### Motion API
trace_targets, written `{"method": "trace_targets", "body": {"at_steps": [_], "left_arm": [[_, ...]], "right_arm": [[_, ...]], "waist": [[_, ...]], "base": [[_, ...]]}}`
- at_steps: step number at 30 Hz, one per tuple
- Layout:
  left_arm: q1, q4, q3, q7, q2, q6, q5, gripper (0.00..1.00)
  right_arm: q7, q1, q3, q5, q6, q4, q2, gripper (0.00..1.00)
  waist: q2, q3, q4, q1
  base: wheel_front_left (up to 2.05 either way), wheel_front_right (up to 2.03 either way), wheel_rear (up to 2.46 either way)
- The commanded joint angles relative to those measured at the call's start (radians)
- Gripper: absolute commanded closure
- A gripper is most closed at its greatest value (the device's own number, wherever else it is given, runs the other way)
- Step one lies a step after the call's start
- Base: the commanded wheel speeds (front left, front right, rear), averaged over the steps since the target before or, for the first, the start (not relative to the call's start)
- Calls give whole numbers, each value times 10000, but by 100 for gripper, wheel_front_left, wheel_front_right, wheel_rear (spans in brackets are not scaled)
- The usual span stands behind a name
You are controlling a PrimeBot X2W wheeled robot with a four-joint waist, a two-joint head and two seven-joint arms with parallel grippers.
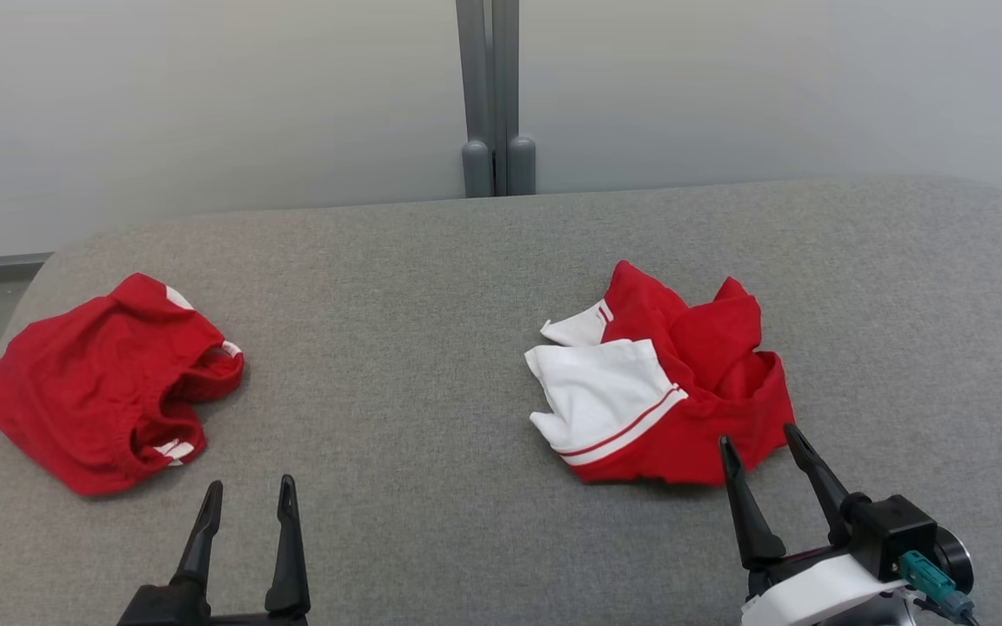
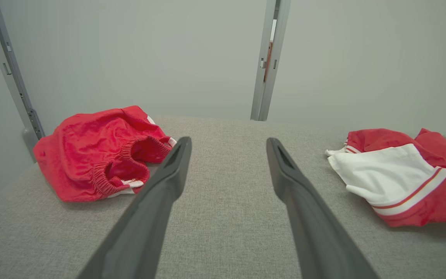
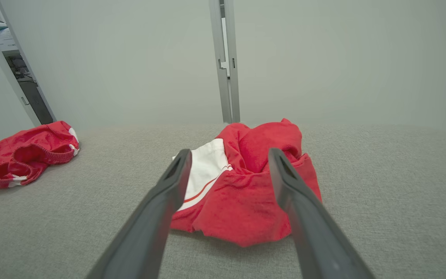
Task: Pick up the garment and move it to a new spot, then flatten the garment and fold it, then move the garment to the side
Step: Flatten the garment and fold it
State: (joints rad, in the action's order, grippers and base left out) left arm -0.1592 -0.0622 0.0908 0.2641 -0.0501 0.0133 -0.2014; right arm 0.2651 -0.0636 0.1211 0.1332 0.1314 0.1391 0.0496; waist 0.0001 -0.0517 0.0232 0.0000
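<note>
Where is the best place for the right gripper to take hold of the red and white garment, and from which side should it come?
Probably the bunched red near edge of the red and white garment, approached from the robot's side: it lifts off the grey surface, and the open right gripper faces it.

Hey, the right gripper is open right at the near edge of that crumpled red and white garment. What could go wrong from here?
1. The red and white garment lies bunched in overlapping folds. The open right gripper might pinch several layers at once, so it would lift as a lump and be hard to flatten.
2. The red shorts sit close to the left edge of the table. If the left gripper swings that way, it might nudge them off.
</note>
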Motion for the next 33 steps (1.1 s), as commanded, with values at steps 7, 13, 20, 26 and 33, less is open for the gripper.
{"method": "trace_targets", "body": {"at_steps": [7, 13, 20, 26, 33], "left_arm": [[-164, -65, 30, 3, -7, 28, 44, 0], [-175, -124, 50, 3, -7, 44, 34, 0], [-160, -176, 71, 3, -7, 71, 20, 0], [-124, -205, 121, 3, -7, 119, 100, 0], [428, -768, 779, 2, -8, 603, 355, 0]], "right_arm": [[-12, -99, 29, 63, -13, 57, 16, 0], [-12, -122, 62, 65, -13, 82, 16, 0], [-12, -104, 72, 87, -13, 82, 16, 0], [-13, -93, 81, 118, -13, 73, 16, 0], [-13, 110, 141, 114, -13, -1, 18, 0]], "waist": [[-1, -2, 7, 0], [-1, -31, 8, 0], [-1, -5, 4, 0], [-1, 64, 3, 0], [-1, 365, -147, 0]], "base": [[0, 0, 0], [0, 0, 0], [0, 0, 0], [0, 0, 0], [0, 0, 0]]}}
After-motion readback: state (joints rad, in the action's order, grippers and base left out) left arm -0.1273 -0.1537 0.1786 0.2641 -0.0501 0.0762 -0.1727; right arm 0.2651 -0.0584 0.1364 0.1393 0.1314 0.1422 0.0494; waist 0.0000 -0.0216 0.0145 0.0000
